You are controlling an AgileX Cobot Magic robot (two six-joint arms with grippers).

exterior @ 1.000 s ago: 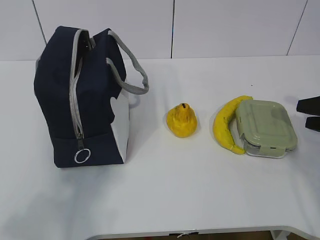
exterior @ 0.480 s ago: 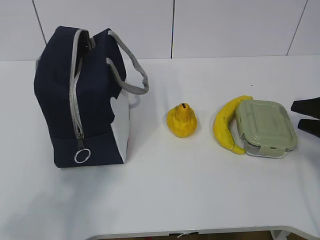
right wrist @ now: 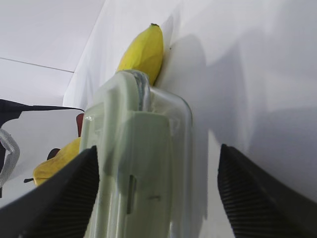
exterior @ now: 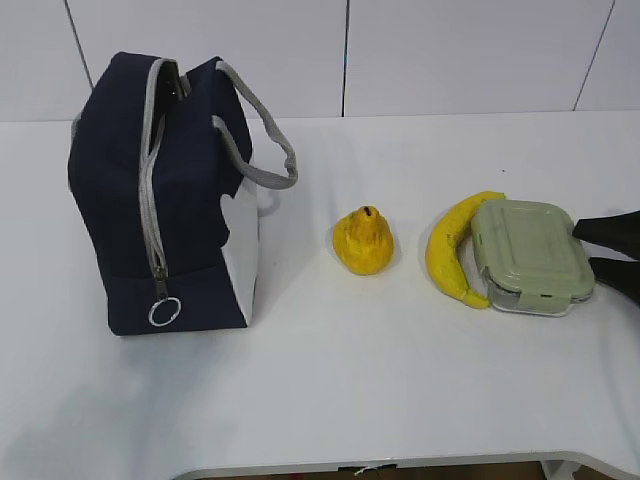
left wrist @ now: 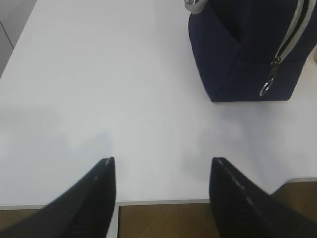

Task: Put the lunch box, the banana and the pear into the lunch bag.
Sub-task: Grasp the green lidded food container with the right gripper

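The navy lunch bag [exterior: 160, 190] stands upright at the left, its zip ring pull [exterior: 164, 312] low near the base. The yellow pear [exterior: 364, 241] sits mid-table. The banana [exterior: 452, 250] lies against the left side of the sage-lidded lunch box [exterior: 530, 255]. My right gripper [exterior: 583, 247] comes in from the right edge, open, its fingers on either side of the box's right end. In the right wrist view the lunch box [right wrist: 138, 168] fills the gap of the right gripper [right wrist: 158, 148], with the banana [right wrist: 141, 49] behind. My left gripper [left wrist: 163, 161] is open and empty.
In the left wrist view the lunch bag [left wrist: 247, 49] stands ahead to the right, and the table's front edge [left wrist: 163, 202] lies under the fingers. White table [exterior: 330, 380] stretches in front of the objects, with a wall behind.
My right gripper has moved left from the table's right edge until its fingers flank the lunch box's end. Nothing else has moved.
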